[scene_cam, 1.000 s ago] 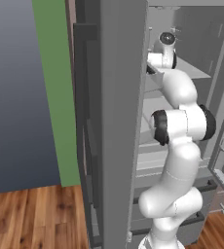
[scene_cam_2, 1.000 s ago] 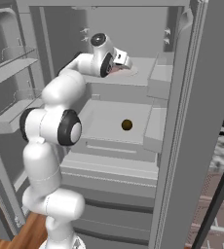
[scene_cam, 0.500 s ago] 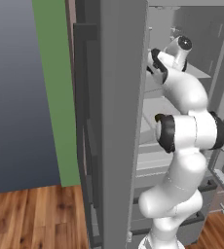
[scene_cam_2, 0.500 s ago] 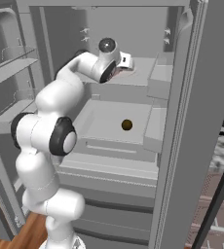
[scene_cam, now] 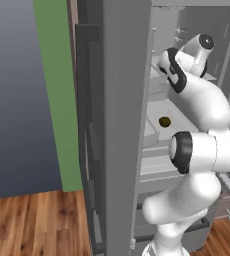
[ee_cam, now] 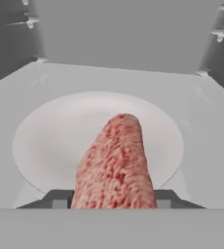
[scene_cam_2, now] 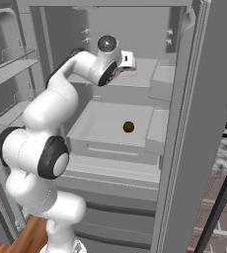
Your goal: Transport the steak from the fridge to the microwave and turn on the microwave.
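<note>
The steak [ee_cam: 115, 165], a pinkish-red slab, stands on edge between my two dark fingertips [ee_cam: 59, 199], so my gripper [ee_cam: 113, 200] is shut on it. It hangs just above a round white plate [ee_cam: 46, 141] on the upper shelf of the fridge [scene_cam_2: 150, 74]. From the right base view, my gripper [scene_cam_2: 119, 71] reaches into the open fridge at upper-shelf height, and a bit of the steak [scene_cam_2: 116, 75] shows below the hand. The microwave is out of view.
A small dark brown round item [scene_cam_2: 129, 127] lies in the tray one shelf below, also seen as a brown round item [scene_cam: 164, 121] from the left. The thick grey fridge door [scene_cam: 122, 125] stands open on my left. Door racks [scene_cam_2: 12, 69] are on the far left.
The elbow has dropped lower and the arm's joints have swung round, while the hand has stayed at the upper shelf with the steak in it.
</note>
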